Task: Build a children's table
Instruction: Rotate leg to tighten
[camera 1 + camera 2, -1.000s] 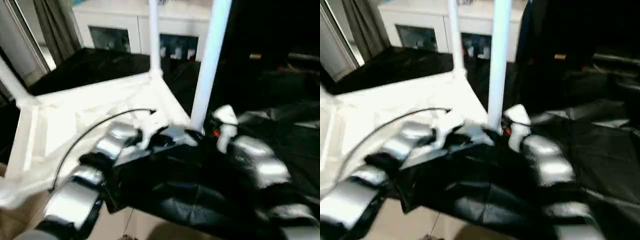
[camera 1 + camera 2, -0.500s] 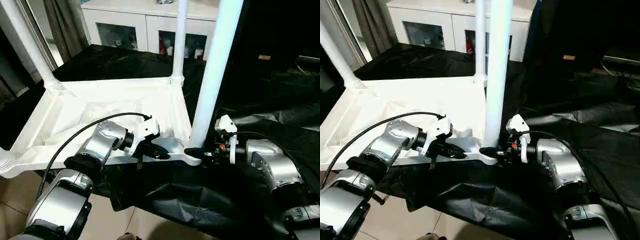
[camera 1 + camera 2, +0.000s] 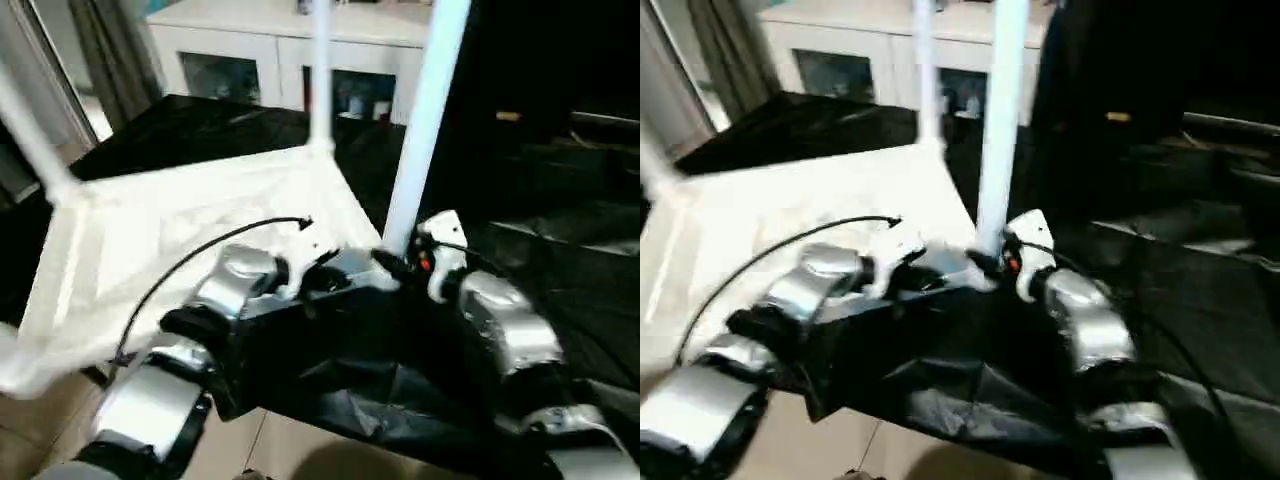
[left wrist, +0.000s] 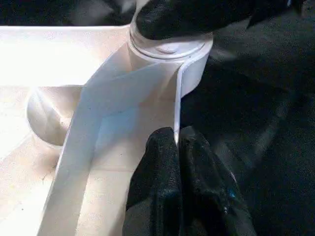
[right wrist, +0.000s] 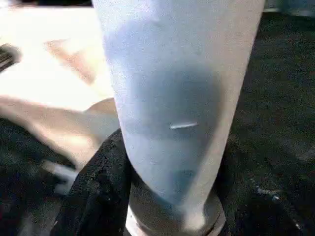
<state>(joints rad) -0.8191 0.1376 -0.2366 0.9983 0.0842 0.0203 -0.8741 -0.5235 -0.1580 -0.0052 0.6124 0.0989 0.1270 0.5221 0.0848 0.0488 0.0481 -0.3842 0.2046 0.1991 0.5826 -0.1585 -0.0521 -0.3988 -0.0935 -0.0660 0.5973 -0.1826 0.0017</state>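
Observation:
The children's table (image 3: 150, 230) lies upside down on black cloth, its white legs standing up. My left gripper (image 4: 175, 143) is shut on the thin rim of the top, just beside the near corner socket (image 4: 170, 54); it also shows as the left gripper (image 3: 335, 272). My right gripper (image 3: 397, 262) sits at the foot of the near leg (image 3: 418, 120), where the leg enters that socket. That leg (image 5: 172, 108) stands between the right fingers (image 5: 101, 191), which lie against it on both sides. A far leg (image 3: 320, 70) rises at the back corner.
A white cabinet (image 3: 260, 65) with glass doors stands behind, and a grey curtain (image 3: 105, 45) hangs at the back left. Crumpled black cloth (image 3: 570, 250) covers the surface to the right. Bare floor (image 3: 290, 450) shows below the near edge.
The head camera has swung, shifting the whole picture. My right fingers have drawn in around the foot of the near leg. My left gripper keeps its hold on the rim.

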